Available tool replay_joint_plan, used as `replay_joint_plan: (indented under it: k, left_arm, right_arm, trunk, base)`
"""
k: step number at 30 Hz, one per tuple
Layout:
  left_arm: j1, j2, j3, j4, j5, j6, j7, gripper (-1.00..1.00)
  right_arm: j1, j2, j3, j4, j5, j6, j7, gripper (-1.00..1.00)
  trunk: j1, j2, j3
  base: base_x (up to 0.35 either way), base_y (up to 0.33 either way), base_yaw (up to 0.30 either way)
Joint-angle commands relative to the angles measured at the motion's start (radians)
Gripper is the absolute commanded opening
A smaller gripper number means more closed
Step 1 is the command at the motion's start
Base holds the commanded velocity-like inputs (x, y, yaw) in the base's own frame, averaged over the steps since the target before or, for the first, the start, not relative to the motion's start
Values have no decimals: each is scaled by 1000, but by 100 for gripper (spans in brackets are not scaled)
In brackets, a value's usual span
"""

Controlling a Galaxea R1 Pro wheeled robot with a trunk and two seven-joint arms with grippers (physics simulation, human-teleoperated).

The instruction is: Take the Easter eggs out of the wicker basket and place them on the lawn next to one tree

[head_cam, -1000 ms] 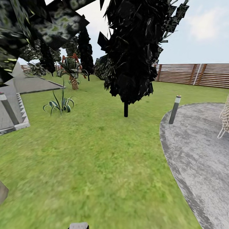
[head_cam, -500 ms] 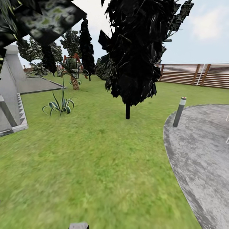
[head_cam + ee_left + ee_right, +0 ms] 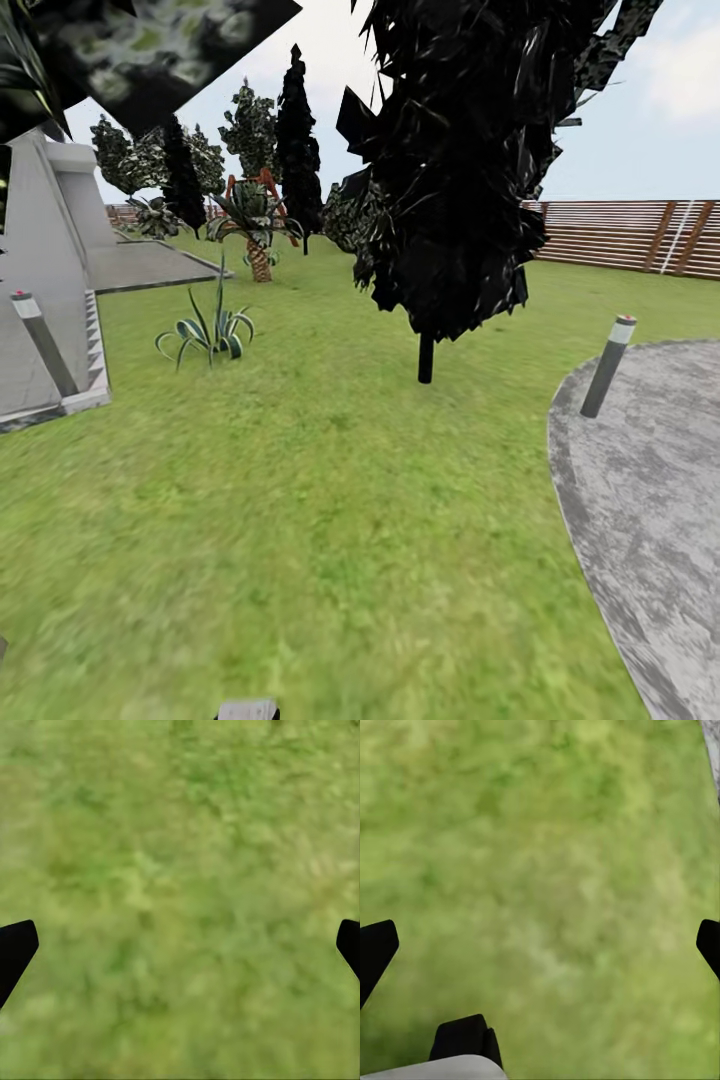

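We're in transit over the lawn (image 3: 330, 520), hunting for the basket and eggs, neither yet found. Next we need to spot the basket. Left gripper (image 3: 180, 945) and right gripper (image 3: 540, 945) spread wide, empty, over grass. Head view adds a dark-leaved tree (image 3: 450, 170), paved patio (image 3: 650, 500), fence (image 3: 630, 235).

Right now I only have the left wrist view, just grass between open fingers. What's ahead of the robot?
Observer: In the head view, a dark-leaved tree stands ahead on the lawn.
Operator: Anything to its right?
Observer: A grey paved patio, with a short bollard light at its edge.
Operator: And the other gripper?
Observer: The right wrist view shows the right gripper open over grass, holding nothing.
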Motion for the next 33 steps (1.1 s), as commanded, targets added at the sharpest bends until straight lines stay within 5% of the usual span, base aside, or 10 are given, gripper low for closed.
replay_joint_plan:
  k: [1,33]
  left_arm:
    - [0,0,1,1,1,-3,1,100]
    - [0,-1,1,1,1,-3,1,100]
  right_arm:
    - [-1,0,-1,1,0,-3,0,100]
    - [-1,0,-1,1,0,-3,0,100]
  trunk:
    - [0,0,-1]
    - [0,0,-1]
  base:
    - [324,0,2]
    - [324,0,6]
